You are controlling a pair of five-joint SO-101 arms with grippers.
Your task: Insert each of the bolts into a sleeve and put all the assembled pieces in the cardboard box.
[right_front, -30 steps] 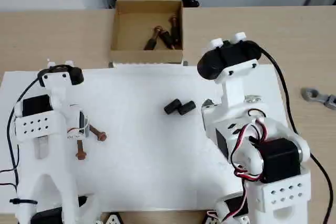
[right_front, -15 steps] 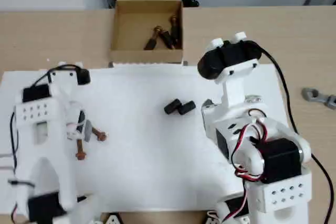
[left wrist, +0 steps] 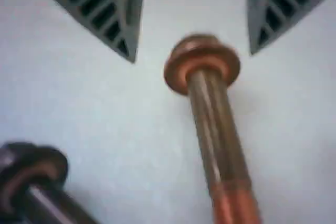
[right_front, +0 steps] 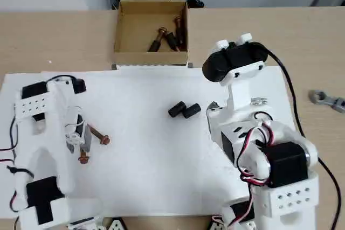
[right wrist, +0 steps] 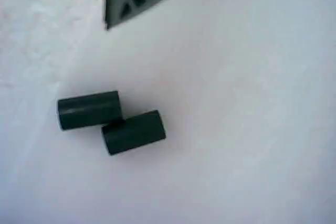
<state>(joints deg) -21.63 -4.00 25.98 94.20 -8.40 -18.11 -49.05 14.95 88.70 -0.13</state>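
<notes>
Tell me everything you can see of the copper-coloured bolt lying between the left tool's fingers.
The copper-coloured metal bolt has a round flanged head and a long smooth shank that turns brighter orange towards its end. It lies flat on the white sheet, with no sleeve on it. Its head sits in the gap of the open left tool, whose grey ribbed fingers flank it without touching. A second, darker bolt lies apart from it.
</notes>
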